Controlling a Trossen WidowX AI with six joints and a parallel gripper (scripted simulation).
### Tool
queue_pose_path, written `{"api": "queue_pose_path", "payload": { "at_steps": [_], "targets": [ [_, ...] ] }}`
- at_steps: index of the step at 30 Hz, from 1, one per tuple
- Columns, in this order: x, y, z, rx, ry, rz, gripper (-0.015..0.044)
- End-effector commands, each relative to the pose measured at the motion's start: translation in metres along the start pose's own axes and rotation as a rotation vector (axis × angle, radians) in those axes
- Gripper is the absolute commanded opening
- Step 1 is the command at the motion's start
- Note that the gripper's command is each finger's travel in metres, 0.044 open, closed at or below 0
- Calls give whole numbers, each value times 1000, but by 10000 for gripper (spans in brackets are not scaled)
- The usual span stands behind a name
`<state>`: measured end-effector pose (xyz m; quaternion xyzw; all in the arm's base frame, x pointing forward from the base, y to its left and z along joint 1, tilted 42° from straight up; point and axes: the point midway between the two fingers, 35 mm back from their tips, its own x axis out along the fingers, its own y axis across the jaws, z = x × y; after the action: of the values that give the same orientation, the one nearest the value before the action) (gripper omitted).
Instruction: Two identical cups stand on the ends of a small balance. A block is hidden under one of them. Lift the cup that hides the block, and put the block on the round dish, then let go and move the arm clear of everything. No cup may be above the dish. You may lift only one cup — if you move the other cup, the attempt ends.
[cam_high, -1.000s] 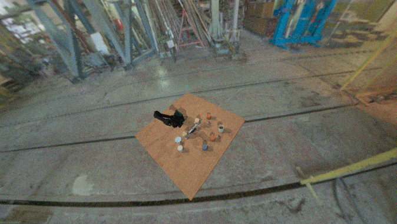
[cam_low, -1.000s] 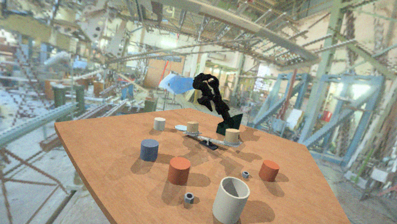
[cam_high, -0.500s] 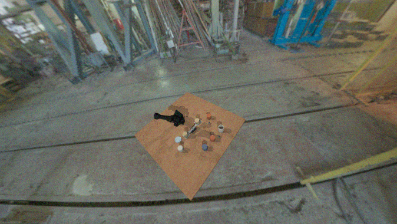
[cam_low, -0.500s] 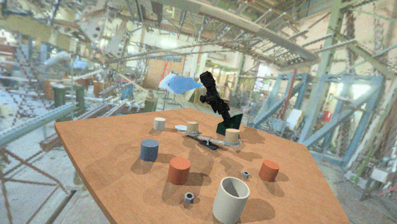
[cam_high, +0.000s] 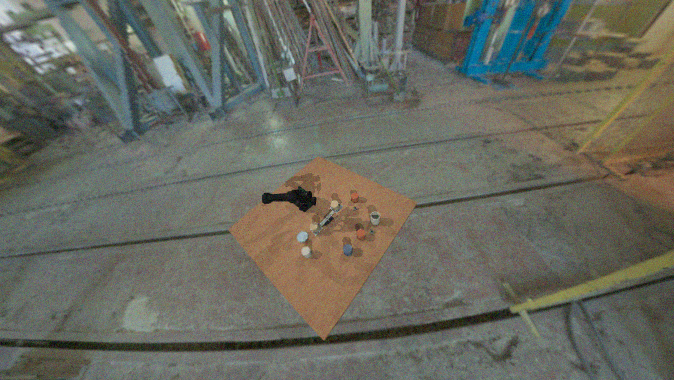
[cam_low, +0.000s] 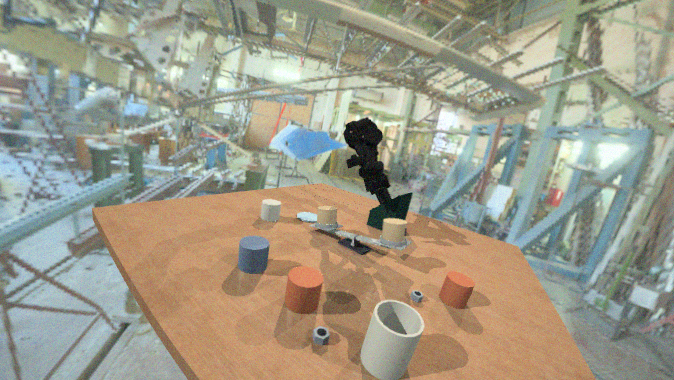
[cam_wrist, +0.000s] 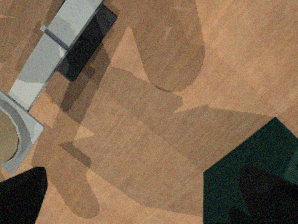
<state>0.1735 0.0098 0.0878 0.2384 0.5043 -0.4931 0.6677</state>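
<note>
Balance — tilted, tan cups — upright

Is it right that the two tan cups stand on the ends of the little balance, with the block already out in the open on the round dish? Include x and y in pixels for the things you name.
Not quite: no block lies on the round dish (cam_high: 302, 237) (cam_low: 306, 217); the exterior view shows its pale top bare. The two tan cups (cam_high: 334, 204) (cam_low: 327, 216) do stand on the ends of the little balance (cam_high: 327, 218) (cam_low: 367, 240).

Quantities: two tan cups; one balance; one round dish; two orange cylinders; one blue cylinder; one white cylinder; two hex nuts.
</note>
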Motion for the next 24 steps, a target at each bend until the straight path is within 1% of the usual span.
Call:
{"api": "queue_pose_path", "payload": {
  "at_steps": [1,24],
  "targets": [
    [0,5,-4,-118,-75,6,440],
    [-19,37,-34,-737,-551,28,440]
  ]
}}
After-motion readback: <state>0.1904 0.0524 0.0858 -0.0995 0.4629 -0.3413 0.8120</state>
